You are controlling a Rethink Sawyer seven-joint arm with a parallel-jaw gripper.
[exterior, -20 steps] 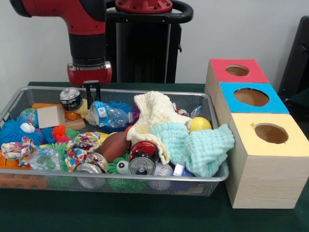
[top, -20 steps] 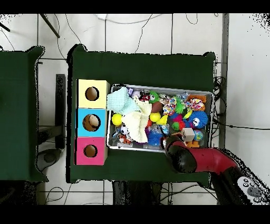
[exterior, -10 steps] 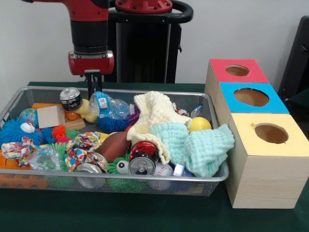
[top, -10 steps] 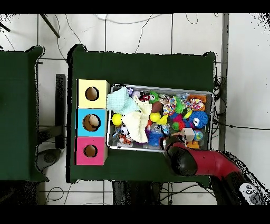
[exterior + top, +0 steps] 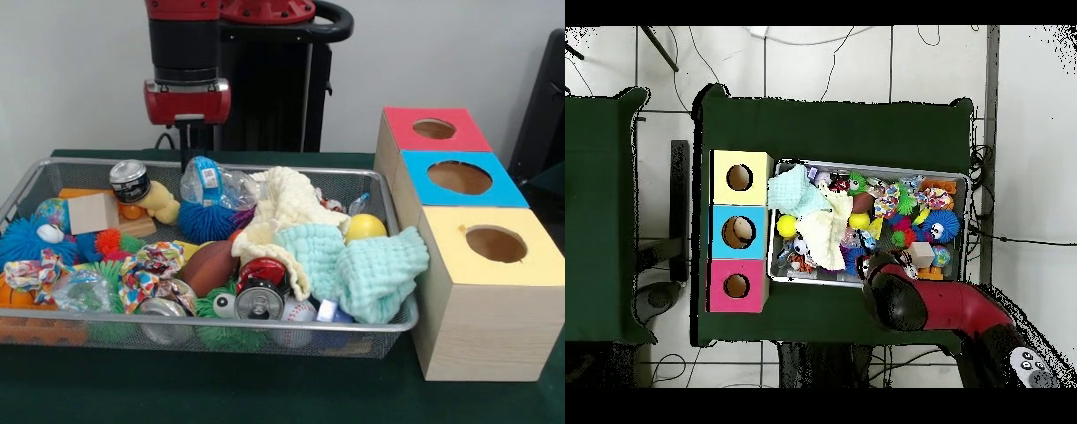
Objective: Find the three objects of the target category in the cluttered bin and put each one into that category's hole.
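Note:
The wire mesh bin (image 5: 291, 323) is full of mixed items and also shows in the overhead view (image 5: 969, 215). My gripper (image 5: 196, 159) hangs over the bin's far side, left of centre. It is shut on a crushed clear plastic bottle with a blue label (image 5: 212, 183) and holds it just above the clutter. In the overhead view the arm's wrist (image 5: 895, 297) covers the gripper at the bin's bottom edge. Three wooden boxes with round holes stand right of the bin: red (image 5: 433, 131), blue (image 5: 459, 178) and yellow (image 5: 496, 246).
In the bin lie a cream cloth (image 5: 278, 208), a mint cloth (image 5: 366, 265), a yellow ball (image 5: 365, 227), cans (image 5: 131, 180) (image 5: 259, 303), a wooden block (image 5: 92, 213), a brown football (image 5: 207, 265) and blue spiky toys (image 5: 22, 238).
The gripper has risen and moved right in the front view, carrying the plastic bottle up out of the clutter with it.

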